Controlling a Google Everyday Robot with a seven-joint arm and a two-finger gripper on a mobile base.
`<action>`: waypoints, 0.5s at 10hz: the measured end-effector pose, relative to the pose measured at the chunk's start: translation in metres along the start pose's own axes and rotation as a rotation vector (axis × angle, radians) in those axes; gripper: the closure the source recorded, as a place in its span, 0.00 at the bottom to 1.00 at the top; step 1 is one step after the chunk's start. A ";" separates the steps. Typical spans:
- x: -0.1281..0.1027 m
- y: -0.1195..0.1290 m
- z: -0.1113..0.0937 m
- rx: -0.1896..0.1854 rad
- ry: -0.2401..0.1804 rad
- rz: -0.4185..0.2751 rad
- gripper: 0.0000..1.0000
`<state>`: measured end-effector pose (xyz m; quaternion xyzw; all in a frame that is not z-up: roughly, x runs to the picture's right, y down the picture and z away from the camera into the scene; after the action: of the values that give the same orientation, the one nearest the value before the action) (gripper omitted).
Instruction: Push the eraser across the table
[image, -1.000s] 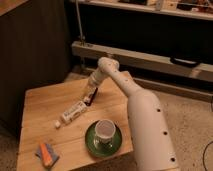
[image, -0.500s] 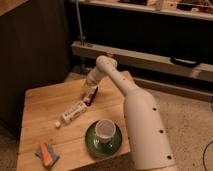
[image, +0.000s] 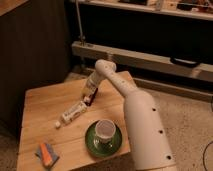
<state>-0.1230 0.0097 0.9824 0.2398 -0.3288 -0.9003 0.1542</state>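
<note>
Just left of centre, closed jaws sit down at the eraser (image: 89, 99) on the table (image: 45, 105).
Small oblong block with a dark band and a reddish end, just beside the tube (image: 75, 112).

White arm (image: 142, 125), dark gripper fingers (image: 91, 94) at tip

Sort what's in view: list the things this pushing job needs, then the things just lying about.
Job: eraser; table; gripper, shut, low over the table by the eraser.
Lying about: white tube; cup on green saucer; orange-and-grey-blue flat item.
</note>
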 end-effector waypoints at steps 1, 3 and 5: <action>-0.016 -0.005 -0.009 -0.010 -0.046 0.009 1.00; -0.038 -0.014 -0.021 -0.021 -0.093 0.035 1.00; -0.068 -0.025 -0.033 -0.029 -0.145 0.080 1.00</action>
<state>-0.0520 0.0407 0.9661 0.1585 -0.3353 -0.9132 0.1692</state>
